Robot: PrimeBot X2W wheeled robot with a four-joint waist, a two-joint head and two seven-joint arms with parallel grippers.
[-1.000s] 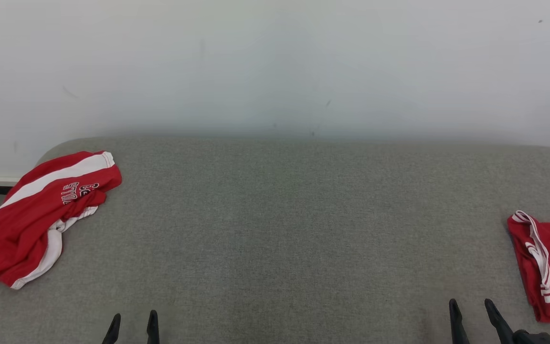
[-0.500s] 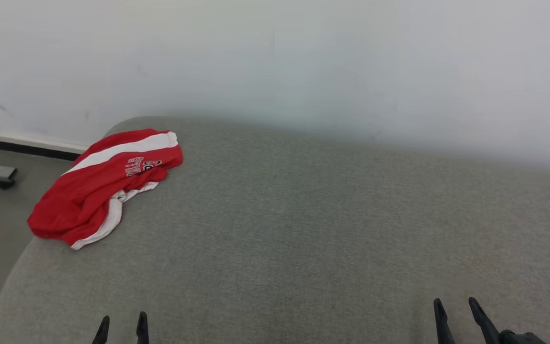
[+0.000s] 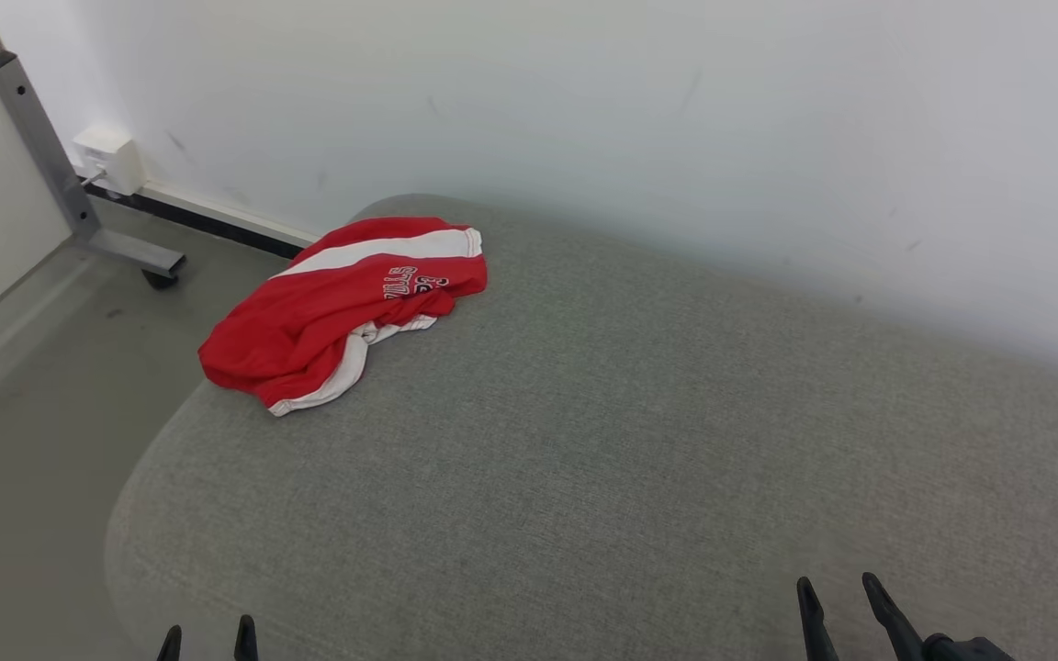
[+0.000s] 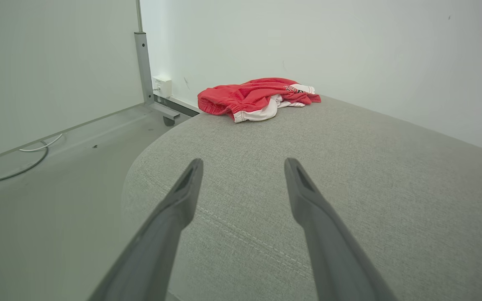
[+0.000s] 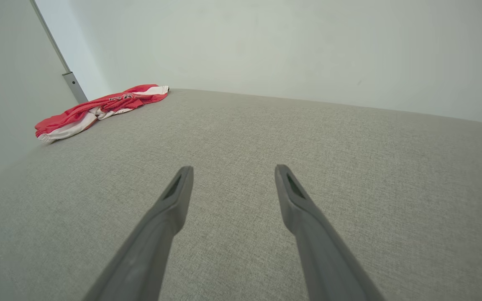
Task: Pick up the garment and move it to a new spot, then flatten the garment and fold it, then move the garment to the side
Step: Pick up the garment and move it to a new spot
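Cloth, red with white stripes: that is the garment (image 3: 345, 303) I must pick up. It lies in a crumpled heap on the far left corner of the big grey cushion (image 3: 584, 441), right by the cushion's edge. My left claw (image 3: 206, 638) hangs over the near left edge of the cushion. My right claw (image 3: 838, 588) hangs over the near side of the cushion, further right. Both claws are spread wide and hold nothing. Both are well apart from the garment.

What could go wrong? The garment sits so close to the cushion's rim that a push from my fingers (image 4: 312, 217) could slide it off onto the floor (image 3: 24, 441) beside the cushion. It is bunched up, so I might pinch just one thin layer, and then it could slip out when I lift. I could also dig into the cushion if I come down too low.

Now I count. One garment. One cushion. Two claws, with two fingers each. Past the cushion's left end I see one metal leg (image 3: 42, 156) and one white box (image 3: 109, 158) on the wall (image 3: 584, 110).
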